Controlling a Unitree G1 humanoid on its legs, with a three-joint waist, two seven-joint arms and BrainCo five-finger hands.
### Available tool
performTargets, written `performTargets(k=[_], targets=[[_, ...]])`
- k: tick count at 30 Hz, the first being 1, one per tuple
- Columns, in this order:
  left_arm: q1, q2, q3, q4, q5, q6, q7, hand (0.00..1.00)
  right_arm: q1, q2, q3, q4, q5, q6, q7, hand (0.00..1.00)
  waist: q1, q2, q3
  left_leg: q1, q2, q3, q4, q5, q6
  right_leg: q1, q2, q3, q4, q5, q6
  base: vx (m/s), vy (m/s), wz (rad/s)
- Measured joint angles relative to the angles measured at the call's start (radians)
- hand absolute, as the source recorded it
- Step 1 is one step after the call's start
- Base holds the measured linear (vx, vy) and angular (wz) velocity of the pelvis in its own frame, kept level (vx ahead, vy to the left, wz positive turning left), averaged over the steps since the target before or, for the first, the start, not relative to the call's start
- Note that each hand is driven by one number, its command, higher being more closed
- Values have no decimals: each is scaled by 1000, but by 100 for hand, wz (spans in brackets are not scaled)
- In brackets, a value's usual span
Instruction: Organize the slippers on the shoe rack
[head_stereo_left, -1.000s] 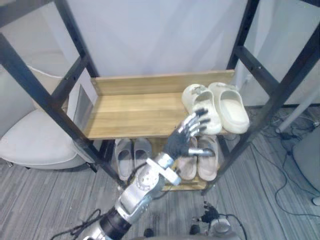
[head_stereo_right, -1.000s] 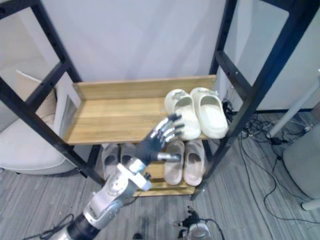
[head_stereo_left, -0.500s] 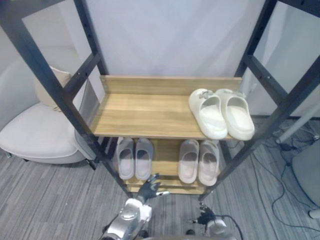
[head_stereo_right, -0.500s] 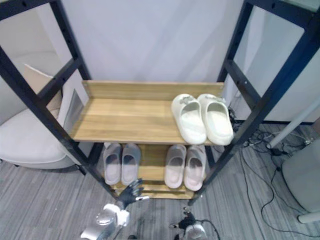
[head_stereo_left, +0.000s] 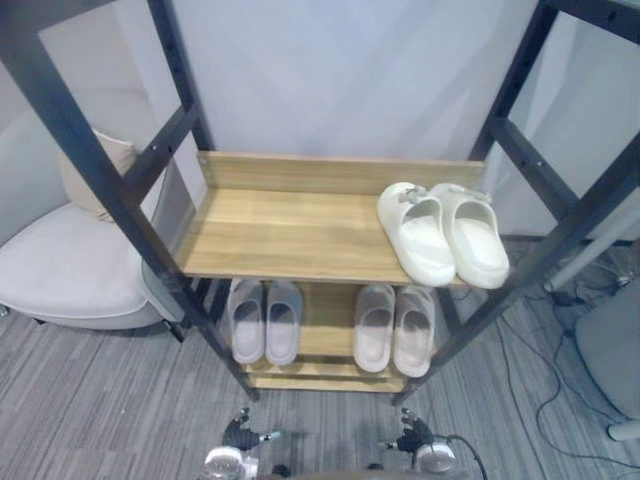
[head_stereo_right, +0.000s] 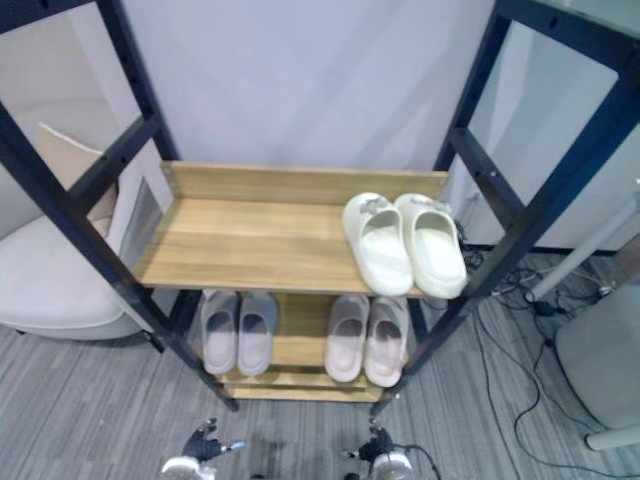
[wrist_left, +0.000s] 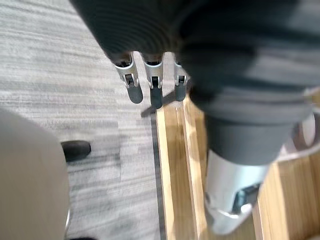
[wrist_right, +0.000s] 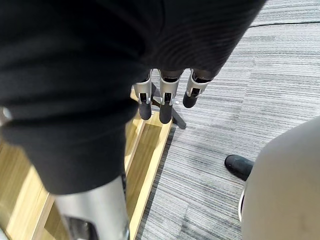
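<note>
Three pairs of slippers sit on the rack, each side by side and touching. The cream pair (head_stereo_left: 430, 240) is on the right end of the top shelf (head_stereo_left: 290, 235), open ends toward the front edge, lying a little slantwise to it. Below, on the lower shelf (head_stereo_left: 325, 335), the grey pair (head_stereo_left: 280, 322) is at the left and the beige pair (head_stereo_left: 376, 328) at the right, with bare wood between them. All are thick-soled slides of moulded foam, likely light and easy to nudge.

As I judge it, sorting is at or near its end: nothing lies loose on the floor (head_stereo_left: 120, 400). Any further move would only call for squaring the cream pair to the shelf edge.

Both hands hang low before the rack, well apart from the slippers. The left hand (head_stereo_left: 243, 437) and right hand (head_stereo_left: 410, 438) each have straight fingers (wrist_left: 155, 95) (wrist_right: 165, 107) pointing down and hold nothing. A white chair (head_stereo_left: 70, 270) stands left of the rack.
</note>
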Motion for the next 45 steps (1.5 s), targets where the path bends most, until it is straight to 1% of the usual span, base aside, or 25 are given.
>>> performTargets(k=[4,7,9,11,13,15,19,21,22,23,24,25,26,27,30,31,32,34,35,38,39,40,41,43,45], targets=[[0,-4,22,2,2,-2,1,0,-17,-1,0,10,-37,0,5,0,3,0,8,-9,0,13,30,-29,2,-24,-8,19,48,-34,9,7,20,-10],[-3,-7,37,-3,1,-4,1,0,-31,-2,1,9,-38,0,8,0,7,-8,21,-48,-19,-11,117,-94,13,-139,-63,33,361,-169,22,6,35,20],[-10,-3,35,-2,0,-3,1,0,-32,-4,13,-35,-37,10,15,0,5,-6,38,-51,-35,-61,139,-99,16,-228,-88,105,599,-189,16,36,2,69],[-11,1,37,-11,-1,-3,1,0,-13,-6,46,-82,-36,8,29,0,2,-12,52,-60,-50,-143,148,-89,19,-246,-73,217,681,-202,0,73,-67,123],[-14,9,37,-16,0,-3,3,0,-4,0,46,-79,-35,1,36,0,3,-37,41,-99,-77,-233,167,-81,11,-227,-49,347,655,-269,-21,94,-161,146],[-26,14,36,-20,0,-3,12,0,-19,-5,38,-73,-34,2,35,0,4,-58,50,-154,-109,-310,192,-67,-3,-195,-43,426,598,-317,-7,77,-227,132],[-49,-18,39,-30,-1,-13,23,0,-61,-16,42,-61,-33,1,34,0,45,-2,87,-244,-93,-464,190,-15,-51,-129,-25,296,456,-342,-6,-50,-232,106],[-65,-24,40,-34,-5,-12,24,0,-80,-15,42,-61,-25,-3,31,0,48,8,103,-311,-82,-520,190,36,-74,-129,-4,214,421,-346,-17,-103,-195,139],[-68,-25,40,-38,-7,-11,24,0,-91,-13,41,-61,-24,-3,26,0,47,11,108,-335,-79,-509,189,65,-72,-129,3,185,417,-348,-20,-142,-175,159],[-74,-27,37,-44,-5,-10,25,0,-109,-12,38,-61,-24,-3,14,0,44,11,116,-361,-72,-451,163,139,-54,-131,9,142,414,-339,-33,-160,-121,147],[-81,-26,37,-45,-2,-10,31,0,-122,-8,37,-62,-24,-3,6,0,43,6,121,-364,-52,-323,117,181,-25,-132,3,101,393,-320,-63,-205,-101,137],[-90,-26,40,-47,-2,-10,36,0,-134,-8,35,-65,-24,-6,2,0,45,10,126,-380,-32,-172,179,141,-3,-125,6,71,378,-317,-69,-169,-62,109],[-101,-25,37,-44,1,-5,39,0,-151,-11,19,-68,-24,-6,-6,0,45,17,143,-395,-2,2,306,37,29,-118,7,26,377,-317,-73,-215,-58,102],[-105,-25,34,-44,3,-5,39,0,-156,-12,2,-68,-24,-7,-7,0,38,16,150,-402,17,95,408,-33,57,-119,-1,-20,379,-315,-76,-177,-39,98],[-108,-31,25,-36,2,-6,39,0,-131,-13,0,-69,-24,-5,-9,0,23,24,146,-351,98,282,588,-162,63,-101,-32,-136,384,-315,-75,-172,43,94],[-108,-33,25,-33,2,-6,39,0,-126,-13,0,-69,-24,-5,-9,0,23,29,143,-343,111,301,600,-173,63,-99,-34,-146,384,-315,-75,-135,139,101],[-108,-46,24,-14,2,-5,39,0,-105,-12,0,-69,-24,-3,-7,0,18,43,135,-296,175,407,605,-228,53,-92,-44,-204,388,-313,-57,-95,199,108],[-115,-55,25,-1,13,-5,38,0,-98,-7,-15,-69,-23,3,-6,0,12,46,131,-292,150,421,540,-252,33,-81,-45,-248,373,-303,-16,-73,231,116],[-116,-46,25,3,22,-3,38,0,-91,11,-23,-69,-23,3,-3,0,14,32,128,-290,111,392,502,-243,46,-60,-50,-264,336,-283,0,-58,225,93],[-92,-29,27,13,31,0,39,0,-89,26,-31,-69,-23,2,-3,0,16,29,121,-259,44,339,466,-233,66,-7,-90,-283,323,-251,29,-32,225,64],[-88,-28,30,13,29,-2,39,0,-90,26,-31,-69,-23,2,-3,0,16,31,118,-254,31,329,449,-231,74,-16,-106,-285,361,-251,30,-5,206,46],[-86,-28,31,20,30,-3,39,0,-92,27,-28,-67,-23,4,-2,0,20,29,118,-221,-8,299,377,-219,105,-68,-157,-279,511,-249,26,-15,217,54],[-86,-28,32,26,31,-2,39,0,-94,30,-29,-67,-23,4,0,0,17,28,119,-194,-34,268,325,-206,123,-134,-192,-242,651,-255,-8,-9,192,73],[-79,-27,37,30,29,-1,40,0,-69,35,-27,-57,-23,3,6,0,-3,25,119,-137,-47,212,253,-190,105,-216,-144,-108,721,-302,-7,56,61,84],[-79,-25,40,31,26,-2,40,0,-73,34,-25,-56,-16,3,7,0,-2,25,120,-104,-50,175,220,-187,116,-274,-111,-98,680,-308,-6,135,21,58]])
